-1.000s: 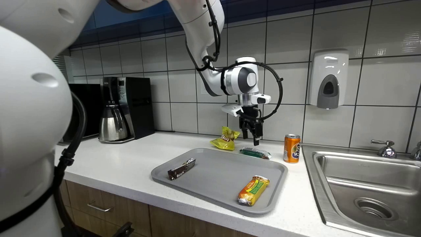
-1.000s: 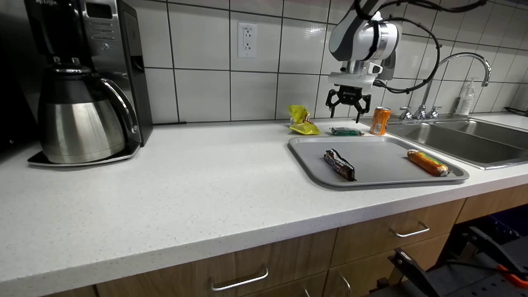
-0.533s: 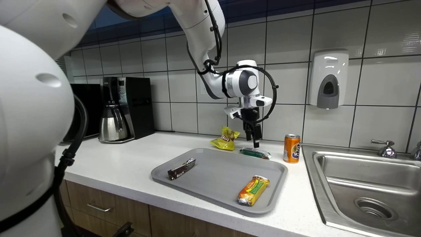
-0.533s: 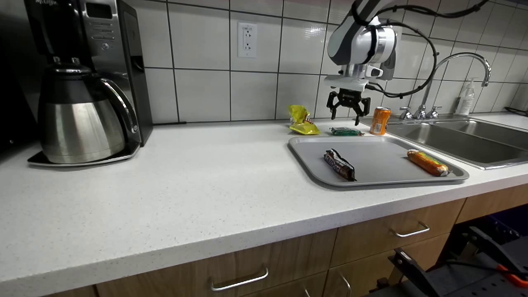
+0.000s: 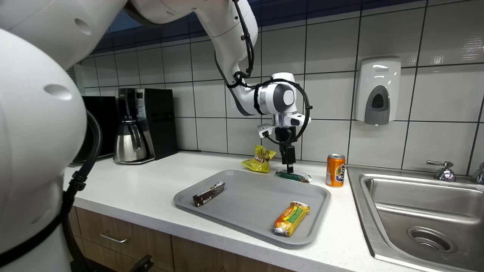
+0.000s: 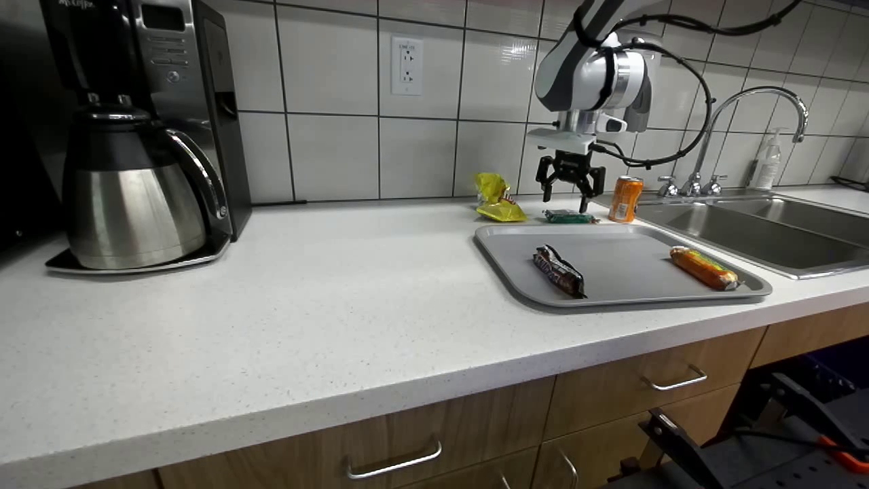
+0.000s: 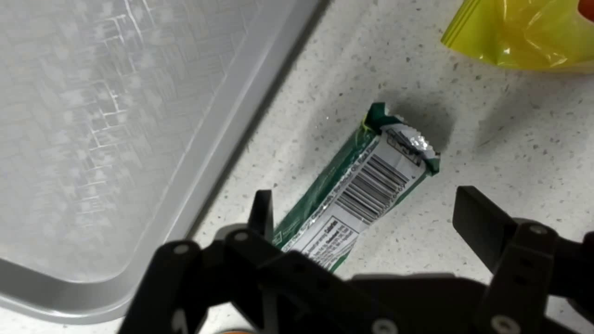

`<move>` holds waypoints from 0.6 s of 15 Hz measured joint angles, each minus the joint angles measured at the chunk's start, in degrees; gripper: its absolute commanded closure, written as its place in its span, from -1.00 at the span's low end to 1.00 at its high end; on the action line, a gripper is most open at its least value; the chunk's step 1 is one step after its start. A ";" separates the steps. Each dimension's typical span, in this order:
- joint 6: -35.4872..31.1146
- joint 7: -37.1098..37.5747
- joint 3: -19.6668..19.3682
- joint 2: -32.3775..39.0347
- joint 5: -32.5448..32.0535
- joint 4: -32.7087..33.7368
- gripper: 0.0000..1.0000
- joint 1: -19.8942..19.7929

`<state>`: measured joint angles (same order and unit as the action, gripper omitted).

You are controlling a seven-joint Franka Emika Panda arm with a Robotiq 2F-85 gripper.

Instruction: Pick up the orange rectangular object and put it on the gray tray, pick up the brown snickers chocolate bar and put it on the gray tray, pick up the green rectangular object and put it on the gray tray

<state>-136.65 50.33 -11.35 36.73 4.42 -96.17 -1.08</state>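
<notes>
The green rectangular object (image 5: 297,176) lies flat on the counter just behind the gray tray (image 5: 245,206). Above it my gripper (image 6: 565,202) points straight down with its jaws wide apart. In the wrist view the green rectangular object (image 7: 371,190) runs slantwise between the open fingers, its lower end hidden behind the left finger (image 7: 262,213); it is not gripped. On the tray rest the brown snickers chocolate bar (image 5: 208,193) at the coffee-maker end and the orange rectangular object (image 5: 291,219) at the sink end, also seen in an exterior view as an orange packet (image 6: 705,269).
A crumpled yellow bag (image 5: 259,159) sits beside the green bar, close to the wall. On its other side stands an upright orange can (image 5: 335,172), with the steel sink (image 5: 361,219) beyond. A coffee maker (image 5: 160,124) occupies the far end. The tiled wall rises close behind the gripper.
My gripper has come down toward the green rectangular object and turned about its upright axis, jaws staying open. The packets, tray, bag and can have not moved.
</notes>
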 measured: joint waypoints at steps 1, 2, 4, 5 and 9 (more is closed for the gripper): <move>0.18 0.05 0.03 0.04 0.24 0.14 -1.00 0.00; 0.30 0.06 0.07 0.04 0.37 0.25 -1.00 0.00; 0.38 0.07 0.11 0.04 0.44 0.35 -1.00 0.00; 0.39 0.07 0.11 0.04 0.45 0.36 -1.00 0.00; 0.42 0.08 0.11 0.04 0.45 0.36 -1.00 0.00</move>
<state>-136.24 50.42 -11.23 36.78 4.86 -95.81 -1.08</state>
